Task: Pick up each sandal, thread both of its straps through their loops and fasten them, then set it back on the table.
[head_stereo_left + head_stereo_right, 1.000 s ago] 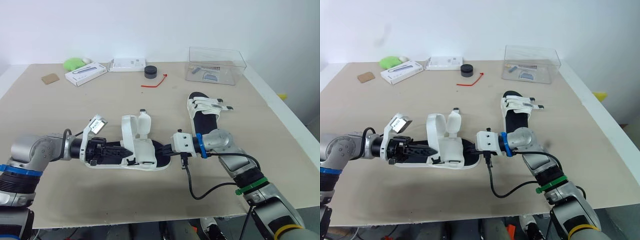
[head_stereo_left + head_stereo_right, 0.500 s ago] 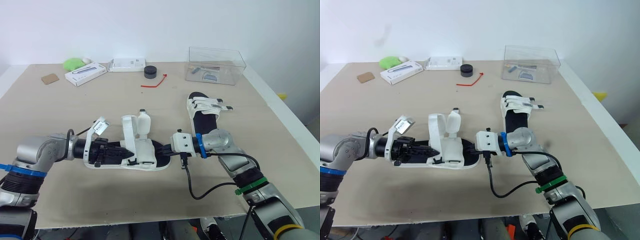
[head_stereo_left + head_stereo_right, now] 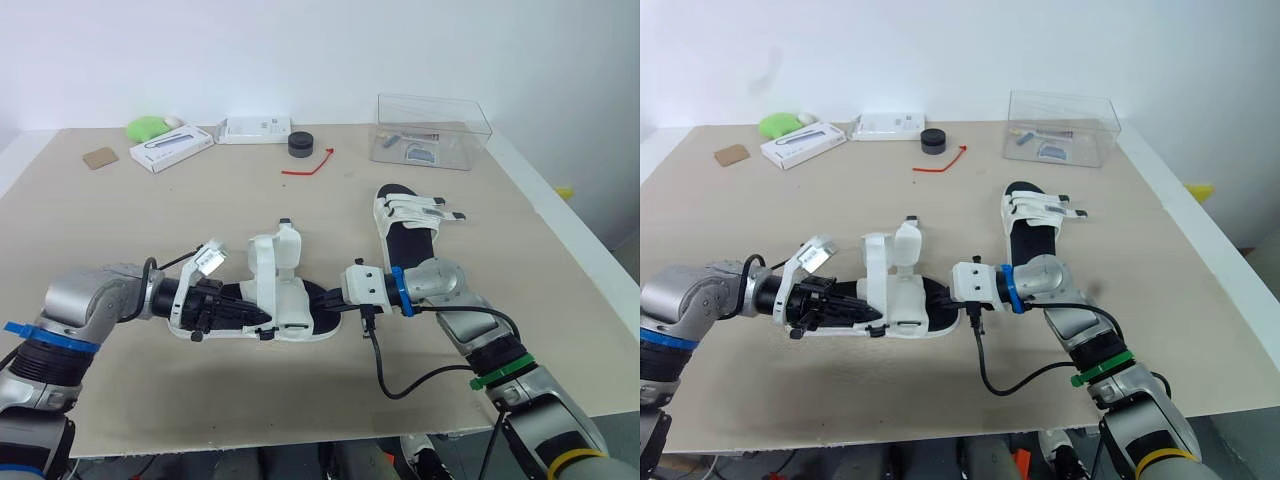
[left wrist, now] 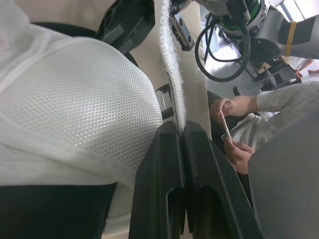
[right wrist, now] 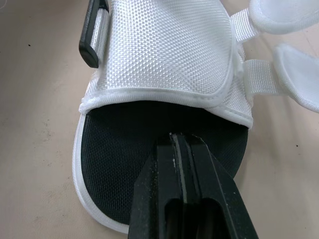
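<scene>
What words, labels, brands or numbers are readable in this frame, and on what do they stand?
No text can be read anywhere.
Dark print on the long white box: too small to read.
Faint marks on the flat white box: too small to read.
Items inside the clear box: blurred, unreadable.

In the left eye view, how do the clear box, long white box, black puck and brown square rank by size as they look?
1. clear box
2. long white box
3. brown square and black puck: look about alike, so unranked.
</scene>
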Robot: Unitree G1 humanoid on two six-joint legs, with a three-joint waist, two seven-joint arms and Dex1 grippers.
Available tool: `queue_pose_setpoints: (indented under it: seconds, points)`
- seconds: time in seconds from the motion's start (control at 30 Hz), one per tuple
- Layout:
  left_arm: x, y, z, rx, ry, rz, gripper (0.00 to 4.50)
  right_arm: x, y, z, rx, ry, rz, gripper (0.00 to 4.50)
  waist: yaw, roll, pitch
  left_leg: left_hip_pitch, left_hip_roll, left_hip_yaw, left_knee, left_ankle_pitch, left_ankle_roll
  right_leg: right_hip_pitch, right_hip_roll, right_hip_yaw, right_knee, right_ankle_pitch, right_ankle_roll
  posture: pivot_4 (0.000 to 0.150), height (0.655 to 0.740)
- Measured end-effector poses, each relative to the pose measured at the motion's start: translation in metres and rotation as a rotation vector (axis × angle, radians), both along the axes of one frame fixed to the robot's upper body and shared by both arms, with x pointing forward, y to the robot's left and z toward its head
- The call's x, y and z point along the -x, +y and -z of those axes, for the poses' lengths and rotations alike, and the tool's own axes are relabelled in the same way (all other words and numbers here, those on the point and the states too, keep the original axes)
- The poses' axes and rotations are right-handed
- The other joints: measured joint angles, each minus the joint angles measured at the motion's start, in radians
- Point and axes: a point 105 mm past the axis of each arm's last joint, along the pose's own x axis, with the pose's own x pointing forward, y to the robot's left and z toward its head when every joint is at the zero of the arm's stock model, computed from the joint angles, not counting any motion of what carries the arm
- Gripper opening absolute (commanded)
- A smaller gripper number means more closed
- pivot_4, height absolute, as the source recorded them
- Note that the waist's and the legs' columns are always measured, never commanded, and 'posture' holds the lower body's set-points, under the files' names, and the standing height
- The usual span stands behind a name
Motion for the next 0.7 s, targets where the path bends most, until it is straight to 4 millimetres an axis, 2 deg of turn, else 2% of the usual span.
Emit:
queue_pose_setpoints:
  seconds: [0.2,0.23,0.27,0.4,0.53,0.7]
  points:
    - [0.001,-0.001,0.001,-0.002,-0.01,0.004,0.06,0.0,0.0,0.0,0.001,0.0,0.0,0.0,0.0,0.0,0.0,0.0,0.0,0.0,0.0,0.0,0.0,0.0,0.0,0.0,0.0,0.0,0.0,0.15,0.74]
    - [0.001,-0.001,0.001,-0.003,-0.004,0.0,0.66,0.0,0.0,0.0,0.001,-0.002,-0.003,0.0,0.0,0.0,0.0,0.0,0.0,0.0,0.0,0.0,0.0,0.0,0.0,0.0,0.0,0.0,0.0,0.15,0.74]
    - [0.002,-0.001,0.001,-0.005,0.0,0.0,0.85,0.0,0.0,0.0,0.002,-0.003,-0.004,0.0,0.0,0.0,0.0,0.0,0.0,0.0,0.0,0.0,0.0,0.0,0.0,0.0,0.0,0.0,0.0,0.15,0.74]
    - [0.005,-0.003,-0.005,0.017,-0.008,0.014,2.61,-0.002,-0.001,0.0,0.008,-0.01,-0.013,0.0,0.0,0.0,0.0,0.0,0.0,0.0,0.0,0.0,0.0,0.0,0.0,0.0,0.0,0.0,0.001,0.15,0.74]
    - [0.002,-0.001,-0.011,0.033,-0.039,-0.005,2.61,-0.002,-0.001,0.0,0.009,-0.013,-0.014,0.0,0.0,0.0,0.0,0.0,0.0,0.0,0.001,0.0,0.0,0.0,0.0,0.0,0.0,0.001,0.001,0.15,0.74]
    - [-0.015,0.003,-0.016,0.024,-0.1,-0.074,2.61,-0.002,-0.001,0.001,0.01,-0.013,-0.014,0.0,0.0,0.0,0.0,0.0,0.0,0.0,0.001,0.001,0.0,0.0,0.0,0.0,0.0,0.001,0.001,0.15,0.74]
